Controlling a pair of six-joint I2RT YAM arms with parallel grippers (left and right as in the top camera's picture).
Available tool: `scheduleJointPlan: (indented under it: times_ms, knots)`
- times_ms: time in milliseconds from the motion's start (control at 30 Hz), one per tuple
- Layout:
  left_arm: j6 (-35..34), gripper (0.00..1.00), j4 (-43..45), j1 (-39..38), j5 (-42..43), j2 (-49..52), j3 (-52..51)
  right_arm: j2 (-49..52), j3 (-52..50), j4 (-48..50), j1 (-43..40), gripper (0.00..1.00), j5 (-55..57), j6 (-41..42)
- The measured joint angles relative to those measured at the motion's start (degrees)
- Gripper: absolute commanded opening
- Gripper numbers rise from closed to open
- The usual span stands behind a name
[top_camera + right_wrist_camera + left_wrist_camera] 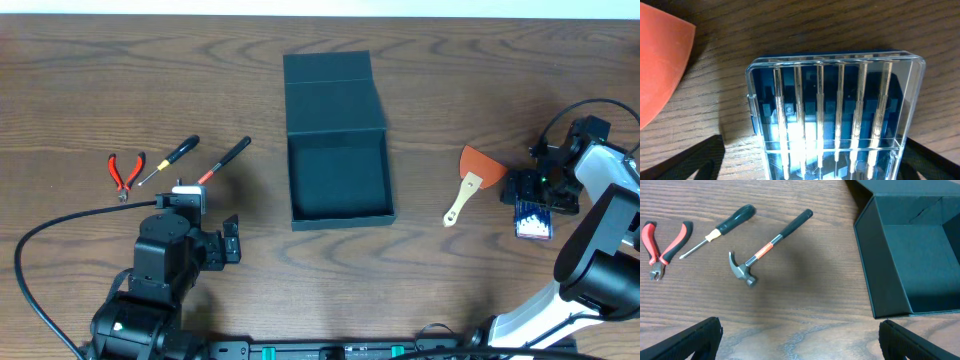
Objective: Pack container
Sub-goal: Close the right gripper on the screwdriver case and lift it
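Packing stood at its very first step, by my reading. The container (338, 180) lay in the middle of the surface (450, 80), open, with its lid (328, 92) folded back on the far side, and nothing showed inside it. To its left lay a hammer (222, 160), a screwdriver (170, 160) and red-handled pliers (125, 170), each apart from the others and from the box. To its right lay an orange scraper (472, 178), and just beyond that a clear case (533, 220) of slim metal bits.

The right gripper (541, 192) hung directly over that case. In the right wrist view its jaws were wide, one dark finger on either side of the case (835, 120). There was a visible gap on the scraper's side, and whether the other finger touched the plastic could not be told. So the step in hand looked like the pick of the case.

The left gripper (800, 327) was wide too and held nothing, standing near the hammer (767, 247) with the container's wall (875, 270) at the right of its view.

The next move would call for the right jaws to close squarely across the case's long sides. Smooth plastic might slip or tilt if caught off centre. After that it would need a lift clear of the scraper, a carry leftwards, and a release low inside the box.
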State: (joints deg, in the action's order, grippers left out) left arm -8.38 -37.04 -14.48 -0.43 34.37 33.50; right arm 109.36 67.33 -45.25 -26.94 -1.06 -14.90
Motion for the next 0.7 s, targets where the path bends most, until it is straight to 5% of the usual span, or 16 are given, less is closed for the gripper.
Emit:
scheduleJointPlan:
  times_ms: [300,700]
  knots:
    - [-0.28,0.98,0.0,0.0,0.0,0.0,0.0,0.0,-0.35,0.28,-0.22,0.57,0.85,-0.31]
    - [-0.42,0.99,0.0,0.0,0.0,0.0,0.0,-0.02,-0.35,0.31,-0.22,0.59,0.81,-0.09]
